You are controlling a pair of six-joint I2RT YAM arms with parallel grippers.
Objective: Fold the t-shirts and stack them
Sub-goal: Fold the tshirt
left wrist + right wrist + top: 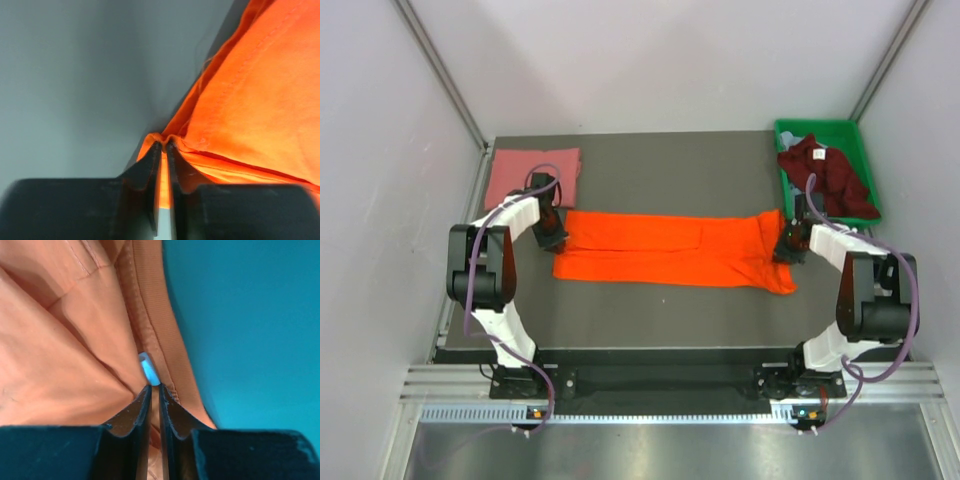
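A bright orange t-shirt (670,250) lies stretched out flat across the middle of the table as a long band. My left gripper (552,238) is at its left end, shut on a pinch of the orange hem (250,100), which bunches between the fingertips of that gripper (163,144). My right gripper (788,245) is at the shirt's right end. In the right wrist view this gripper (154,387) is shut on the cloth (65,340) beside the ribbed collar (155,315). A salmon pink t-shirt (533,175) lies folded at the back left. A dark maroon t-shirt (825,175) is crumpled in the bin.
The green plastic bin (865,160) stands at the back right corner, just behind my right arm. A bit of pale blue-grey cloth (815,140) shows under the maroon shirt. Grey walls close in on both sides. A dark strip of table runs in front of the orange shirt.
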